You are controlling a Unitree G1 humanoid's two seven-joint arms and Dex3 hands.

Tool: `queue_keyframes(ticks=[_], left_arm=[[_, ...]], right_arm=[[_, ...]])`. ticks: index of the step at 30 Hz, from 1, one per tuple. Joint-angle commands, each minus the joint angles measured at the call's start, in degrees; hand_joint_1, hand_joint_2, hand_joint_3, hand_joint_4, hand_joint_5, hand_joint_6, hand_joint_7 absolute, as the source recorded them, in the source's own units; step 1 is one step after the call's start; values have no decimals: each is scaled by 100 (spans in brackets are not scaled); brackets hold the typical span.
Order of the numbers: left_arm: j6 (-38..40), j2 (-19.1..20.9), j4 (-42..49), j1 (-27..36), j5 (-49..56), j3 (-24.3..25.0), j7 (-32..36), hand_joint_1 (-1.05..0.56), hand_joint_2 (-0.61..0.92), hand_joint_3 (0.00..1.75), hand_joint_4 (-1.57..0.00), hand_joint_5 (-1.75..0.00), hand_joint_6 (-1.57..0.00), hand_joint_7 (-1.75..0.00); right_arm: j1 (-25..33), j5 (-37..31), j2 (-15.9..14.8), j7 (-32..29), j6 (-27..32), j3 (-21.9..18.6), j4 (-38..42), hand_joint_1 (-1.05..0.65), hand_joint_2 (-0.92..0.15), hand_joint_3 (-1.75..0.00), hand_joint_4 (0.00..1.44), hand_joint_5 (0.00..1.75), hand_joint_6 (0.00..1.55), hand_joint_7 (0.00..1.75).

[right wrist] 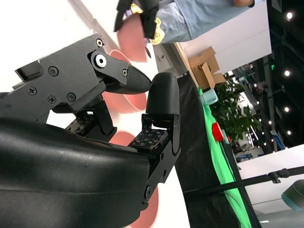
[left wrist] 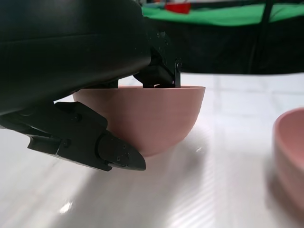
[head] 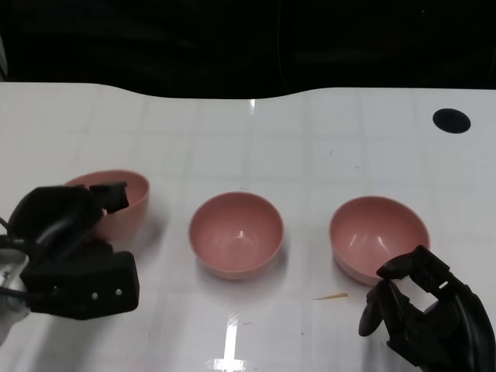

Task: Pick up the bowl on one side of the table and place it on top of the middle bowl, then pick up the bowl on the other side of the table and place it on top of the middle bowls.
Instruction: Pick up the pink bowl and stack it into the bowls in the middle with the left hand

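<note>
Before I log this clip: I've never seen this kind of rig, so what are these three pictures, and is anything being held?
It is a humanoid robot at a white table, with two black many-fingered hands. One picture looks down from its head; the other two come from cameras at its wrists. Three pink bowls sit in a row. The left hand grips the left bowl, with fingers over the rim and under its side, as the left wrist view shows. The middle bowl and the right bowl are untouched. The right hand holds nothing and hovers just short of the right bowl. A person stands beyond the table in the right wrist view.
</note>
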Motion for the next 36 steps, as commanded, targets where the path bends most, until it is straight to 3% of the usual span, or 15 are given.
queue_keyframes(ticks=[1, 13, 20, 24, 26, 27, 31, 32, 36], left_arm=[[141, 265, -631, 165, -22, 173, -322, 1, 90, 34, -72, -175, -61, -175], [856, 497, -3124, 547, 75, 628, -1409, -4, 85, 34, -70, -175, -62, -171], [947, 346, -3834, 576, 274, 602, -1691, -4, 86, 27, -70, -175, -64, -171], [1035, 101, -3921, 493, 499, 371, -1851, -1, 83, 24, -69, -175, -60, -174], [945, -50, -3804, 415, 588, 216, -1825, -4, 85, 20, -75, -161, -76, -139], [892, -116, -3740, 383, 632, 151, -1783, -4, 85, 19, -77, -158, -79, -132], [770, -295, -3581, 352, 797, 41, -1620, -5, 86, 16, -75, -164, -76, -137], [723, -396, -3499, 349, 854, -28, -1539, -9, 89, 14, -73, -170, -72, -146], [681, -613, -3330, 343, 957, -184, -1506, -19, 92, 24, -70, -174, -66, -154]], right_arm=[[5, 82, -87, 64, 33, -40, -33, -12, -65, -93, 86, 163, 71, 139], [-22, 53, -51, 75, -58, -76, 43, -12, -66, -91, 88, 163, 71, 140], [-42, 67, -34, 64, -39, -85, 65, -13, -67, -91, 88, 163, 72, 139], [-36, 79, -9, 89, -82, -81, 77, -12, -67, -91, 87, 164, 71, 139], [-23, 36, 20, 67, -146, -66, 78, -12, -67, -92, 87, 165, 71, 140], [-17, 18, 21, 52, -143, -57, 65, -12, -66, -93, 86, 166, 71, 140], [0, 1, 33, 12, -108, -40, 17, -13, -66, -94, 86, 167, 70, 142], [10, -8, 46, -7, -108, -30, -3, -13, -65, -93, 87, 166, 71, 142], [30, -18, 65, -65, -91, -6, -43, -13, -63, -93, 88, 164, 72, 141]])
